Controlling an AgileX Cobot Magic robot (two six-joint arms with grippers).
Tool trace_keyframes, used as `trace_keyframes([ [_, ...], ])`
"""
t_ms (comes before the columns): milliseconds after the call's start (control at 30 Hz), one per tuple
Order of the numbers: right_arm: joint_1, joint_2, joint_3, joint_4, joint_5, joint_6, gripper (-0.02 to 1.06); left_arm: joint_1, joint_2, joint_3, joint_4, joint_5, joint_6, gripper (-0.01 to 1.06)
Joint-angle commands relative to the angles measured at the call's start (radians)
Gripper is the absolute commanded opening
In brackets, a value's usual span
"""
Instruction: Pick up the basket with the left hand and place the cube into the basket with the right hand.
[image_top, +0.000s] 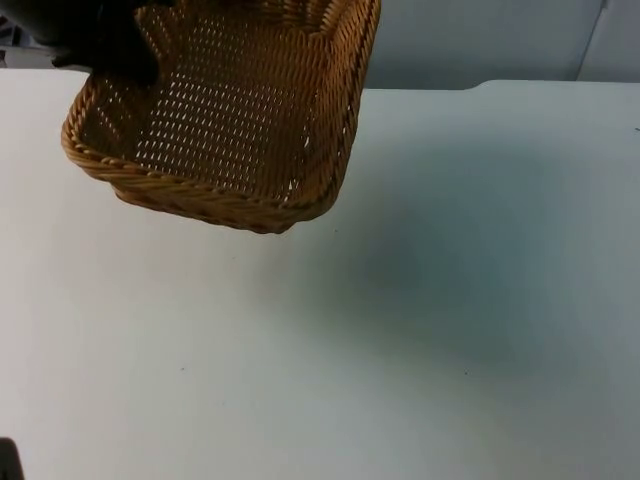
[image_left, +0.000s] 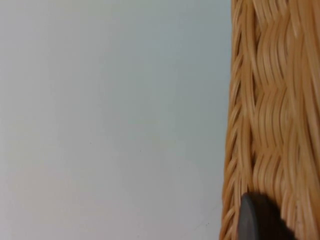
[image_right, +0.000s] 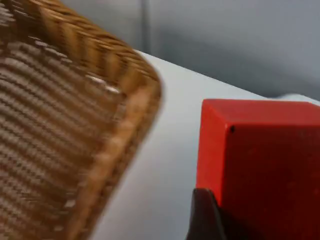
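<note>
The left gripper (image_top: 130, 55) pinches the wicker basket (image_top: 230, 120) by its left rim and holds it tilted above the white worktop (image_top: 420, 330), mouth open to receive; nothing lies inside it. The right gripper (image_right: 220, 220) clamps the red cube (image_right: 260, 160) beside the basket's rim, apparently ready to bring it over.

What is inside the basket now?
Nothing shows inside the basket; its woven floor is bare. The corner under the left gripper is covered. The right gripper holds the red cube beside it.
</note>
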Motion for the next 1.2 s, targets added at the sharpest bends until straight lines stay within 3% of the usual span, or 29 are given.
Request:
trace_keyframes([
  [0,0.016,-0.003,-0.015,0.138,-0.009,-0.093,0.00,0.001,-0.012,0.001,-0.034,-0.016,-0.006,0.00],
  [100,0.039,0.024,-0.013,0.241,-0.009,-0.152,0.00,0.001,-0.012,0.001,-0.034,-0.018,-0.006,0.00],
  [400,0.071,0.202,-0.013,0.281,0.015,-0.171,0.00,0.001,-0.012,0.001,-0.034,-0.036,-0.006,0.00],
  [800,0.088,0.271,-0.032,0.502,-0.056,-0.441,0.00,0.001,-0.012,0.001,-0.034,-0.076,-0.006,0.00],
  [1167,0.088,0.352,-0.177,0.498,-0.025,-0.444,0.00,0.001,-0.012,0.001,-0.034,-0.079,-0.006,0.00],
])
